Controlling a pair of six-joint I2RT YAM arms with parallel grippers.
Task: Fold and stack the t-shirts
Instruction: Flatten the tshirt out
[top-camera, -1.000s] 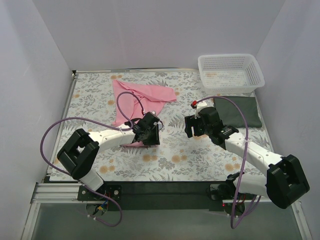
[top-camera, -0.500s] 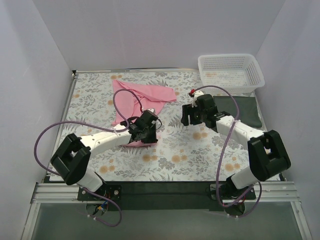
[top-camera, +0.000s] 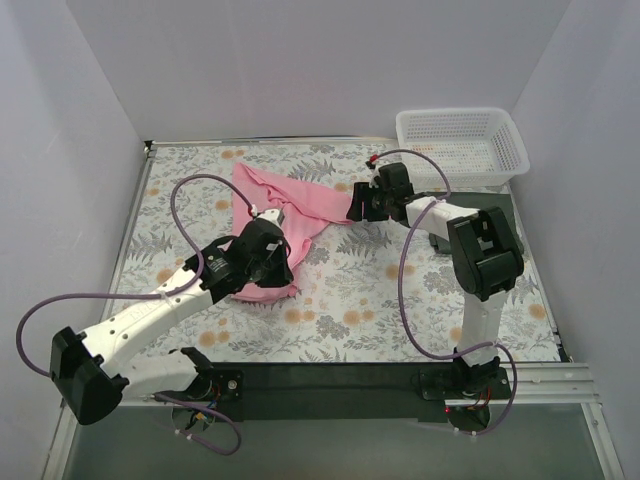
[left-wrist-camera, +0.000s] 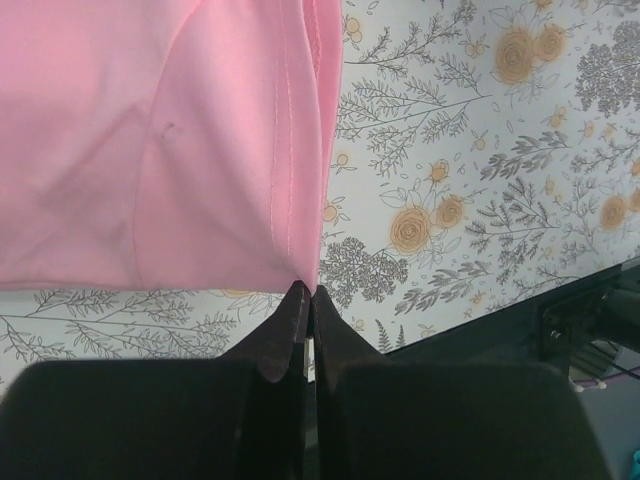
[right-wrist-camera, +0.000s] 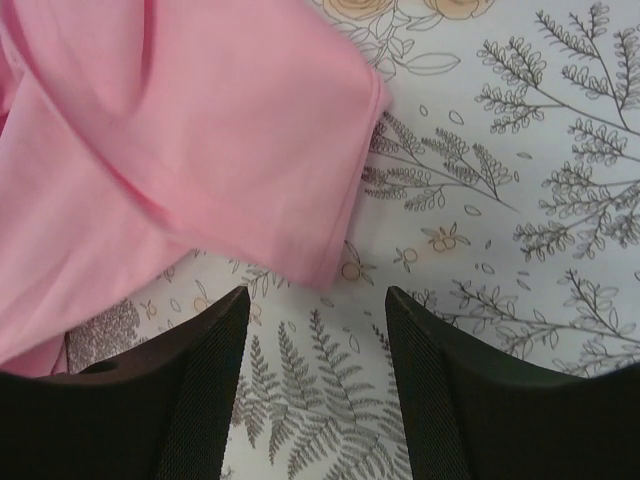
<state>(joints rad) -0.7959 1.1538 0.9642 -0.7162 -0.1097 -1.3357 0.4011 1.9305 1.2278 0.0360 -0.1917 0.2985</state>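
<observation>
The light pink t-shirt (top-camera: 290, 200) lies rumpled on the floral cloth, left of centre. My left gripper (top-camera: 275, 262) is shut on its near hem corner. In the left wrist view the closed tips (left-wrist-camera: 308, 291) pinch that corner, and the pink t-shirt (left-wrist-camera: 150, 130) spreads out above them. My right gripper (top-camera: 358, 205) is at the shirt's right sleeve. It stands open (right-wrist-camera: 318, 300), with the sleeve hem of the pink t-shirt (right-wrist-camera: 200, 150) just ahead of the fingertips and nothing between them. The dark green t-shirt (top-camera: 505, 210) lies folded at the right, mostly hidden behind my right arm.
A white mesh basket (top-camera: 465, 170) stands at the back right corner, just behind the green shirt. White walls close in the table on three sides. The black front rail (top-camera: 330, 380) runs along the near edge between the arm bases.
My left gripper shut on the pink shirt's corner and moved left and away, dragging the cloth. My right arm swung away from me and left to the sleeve, its jaws narrowing slightly.
</observation>
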